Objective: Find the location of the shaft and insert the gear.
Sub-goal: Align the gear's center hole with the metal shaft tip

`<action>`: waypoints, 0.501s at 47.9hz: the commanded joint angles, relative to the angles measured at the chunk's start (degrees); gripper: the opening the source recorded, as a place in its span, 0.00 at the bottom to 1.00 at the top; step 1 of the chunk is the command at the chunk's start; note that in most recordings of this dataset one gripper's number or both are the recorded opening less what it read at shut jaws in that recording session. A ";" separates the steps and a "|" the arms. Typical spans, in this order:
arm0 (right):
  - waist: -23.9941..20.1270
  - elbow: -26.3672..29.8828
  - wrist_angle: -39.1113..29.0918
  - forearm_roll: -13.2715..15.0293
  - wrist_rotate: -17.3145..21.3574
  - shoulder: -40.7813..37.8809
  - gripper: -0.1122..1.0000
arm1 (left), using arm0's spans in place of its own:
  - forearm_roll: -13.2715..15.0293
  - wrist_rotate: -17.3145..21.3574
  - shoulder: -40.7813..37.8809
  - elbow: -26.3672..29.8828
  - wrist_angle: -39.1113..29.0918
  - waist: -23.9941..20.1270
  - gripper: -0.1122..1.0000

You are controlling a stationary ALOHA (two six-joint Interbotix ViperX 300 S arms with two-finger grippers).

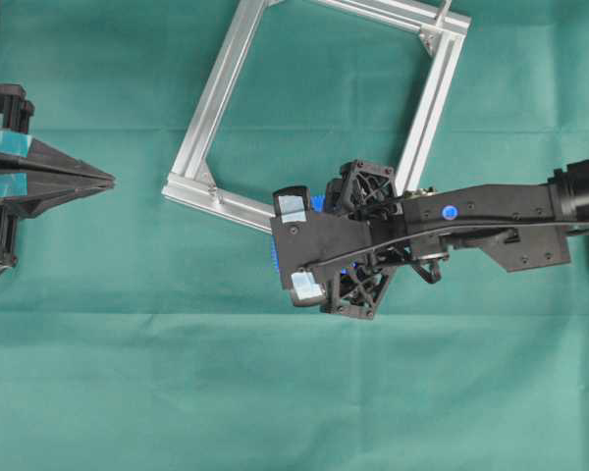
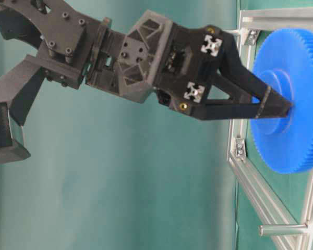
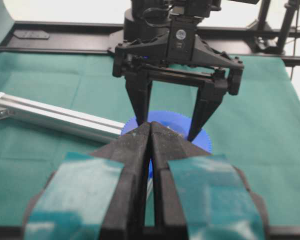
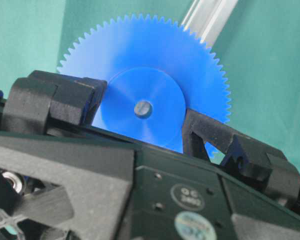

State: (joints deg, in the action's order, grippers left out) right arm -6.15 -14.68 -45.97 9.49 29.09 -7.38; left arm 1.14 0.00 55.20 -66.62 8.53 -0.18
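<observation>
While seen from overhead, right gripper (image 1: 296,247) is held mid-table above the green cloth (image 1: 294,392), over the near bar of the silver frame (image 1: 212,108). Only slivers of blue gear (image 1: 317,203) peek out under the black housing, at its left and top edges. Left gripper (image 1: 106,181) parked at far left edge, fingers pressed together to a point, well apart from everything else.

Table-level view: gear (image 2: 297,88) plainly shown, big blue toothed disc w/ raised hub, held in front of the frame (image 2: 261,192). Right gripper (image 2: 287,107) fingers reach onto the hub zone from the left; one black finger (image 2: 250,107) lies across the disc face. Short silvery peg (image 2: 281,229) sticks out from frame near bottom right; cannot tell if that is the shaft.

Left wrist view: left gripper (image 3: 150,131) jaws together, nothing between them, teal tape on both fingers. Beyond them, right gripper (image 3: 171,127) w/ two fingers spread and pointing down at the gear (image 3: 165,122), blue rim showing between and either side. Frame bar (image 3: 55,117) runs in from the left.

Right wrist view: gear (image 4: 145,80) fills centre, hub and small centre hole clear. Right gripper (image 4: 142,117) fingers sit either side of the hub, clamped on it, jaws fairly wide. Frame bar (image 4: 205,17) top right behind gear.
</observation>
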 commanded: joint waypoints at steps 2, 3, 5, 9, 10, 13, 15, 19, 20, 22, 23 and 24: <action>0.97 1.41 0.70 0.79 -0.09 0.88 0.72 | 0.00 -0.09 -0.53 1.67 0.18 0.09 0.11; 1.23 1.41 0.79 0.88 -0.09 0.79 0.72 | 0.09 -0.09 -0.53 1.67 0.18 0.09 0.11; 1.76 1.32 0.79 1.14 -0.09 0.79 0.72 | 0.09 -0.09 -0.53 1.67 0.18 0.00 0.11; 2.46 1.14 0.79 1.93 -0.09 0.88 0.72 | 0.09 -0.09 -0.53 1.67 0.00 0.09 0.11; 2.64 1.14 0.70 2.11 -0.18 0.88 0.72 | 0.00 -0.09 -0.53 1.67 0.00 0.09 0.11; 3.34 0.97 0.79 2.90 -0.09 0.88 0.72 | 0.00 -0.09 -0.53 1.67 -0.09 0.09 0.11; 3.60 0.97 0.70 3.34 -0.09 0.88 0.72 | 0.00 -0.09 -0.53 1.67 -0.18 0.09 0.11; 4.04 0.88 0.53 4.31 -0.09 0.97 0.72 | 0.00 -0.09 -0.44 1.67 -0.26 0.09 0.11; 4.13 0.88 0.53 4.57 -0.09 1.05 0.72 | 0.09 -0.09 -0.44 1.67 -0.26 0.09 0.11; 4.31 0.79 0.44 5.01 -0.09 1.05 0.72 | 0.09 -0.09 -0.44 1.67 -0.35 0.09 0.11; 4.48 0.62 0.44 5.27 -0.09 1.14 0.72 | 0.00 -0.09 -0.35 1.67 -0.44 0.09 0.11; 4.57 0.53 0.35 5.45 -0.09 1.23 0.72 | 0.00 -0.09 -0.35 1.67 -0.44 0.09 0.11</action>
State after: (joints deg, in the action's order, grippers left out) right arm -2.20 -14.68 -45.62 13.89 29.09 -7.47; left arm 1.05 -0.09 55.20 -66.62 7.91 -0.09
